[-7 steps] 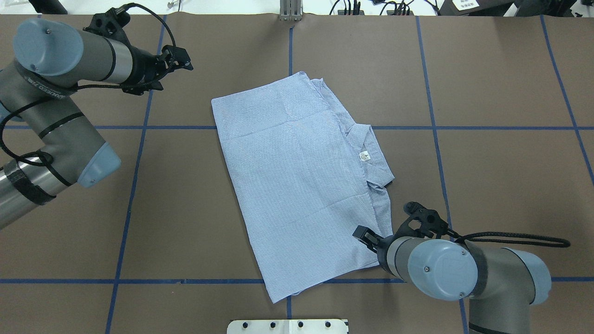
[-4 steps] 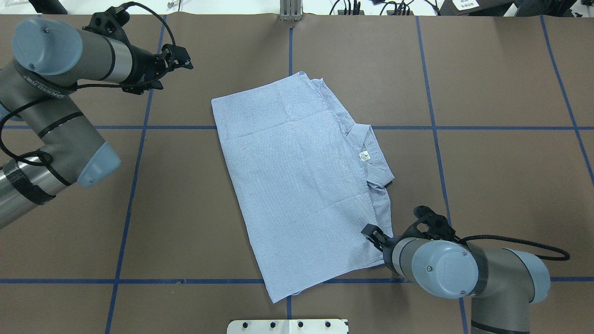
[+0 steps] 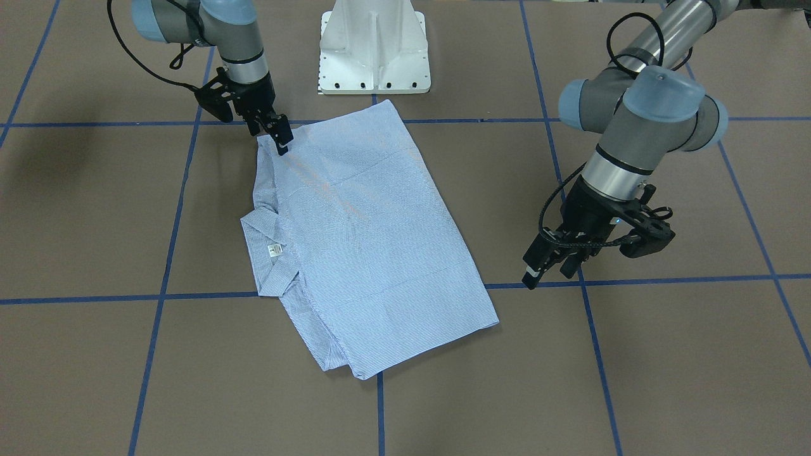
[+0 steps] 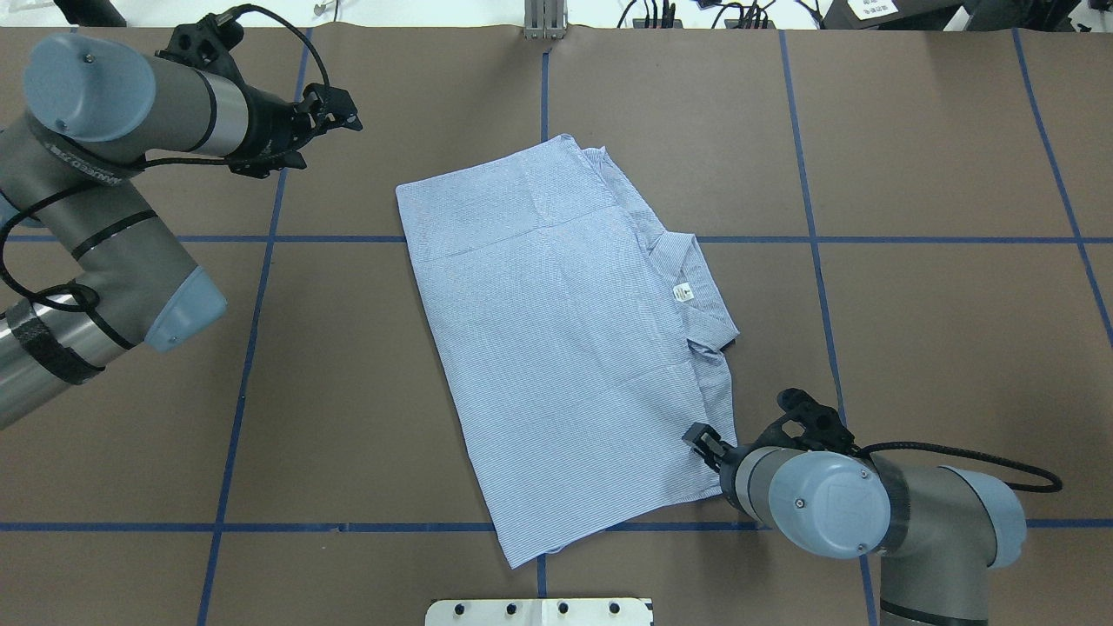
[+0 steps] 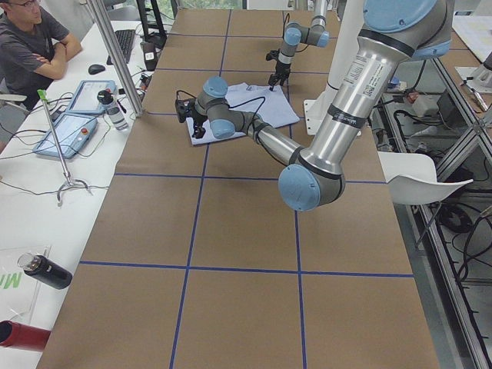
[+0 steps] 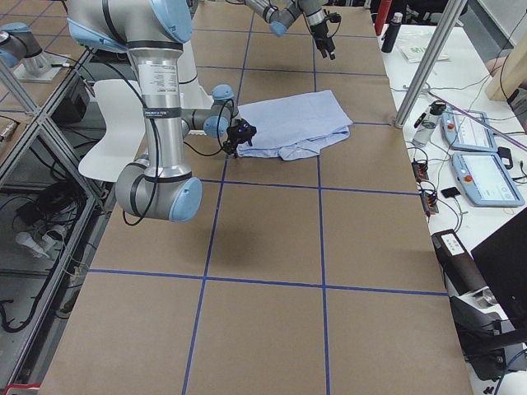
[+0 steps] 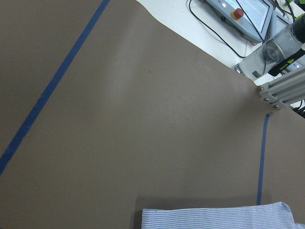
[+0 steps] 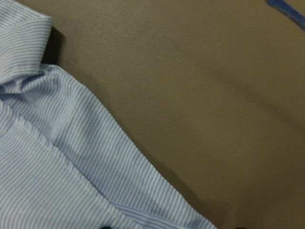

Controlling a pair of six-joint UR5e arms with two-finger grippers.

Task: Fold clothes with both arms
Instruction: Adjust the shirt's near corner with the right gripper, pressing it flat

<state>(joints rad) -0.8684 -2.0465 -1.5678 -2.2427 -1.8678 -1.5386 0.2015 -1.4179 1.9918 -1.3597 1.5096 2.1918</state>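
Shirt (image 4: 565, 348) lying part-folded mid-surface (image 4: 939, 365). Right tool (image 4: 698, 435) sitting at collar-side corner, likely seeking grip for next fold; wide open; cannot tell whether closing. Left tool (image 4: 346, 109) hovering well apart, spread, empty.

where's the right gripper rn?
Overhead view, lower right: the right gripper is at the right edge of the shirt, nearer the robot than the collar.

The table (image 4: 939, 348) is viewed steeply from above, from opposite sides, in overhead and front-facing views. Side views taken from afar, lengthwise. Wrist views close; shirt (image 4: 565, 365) shared by all.
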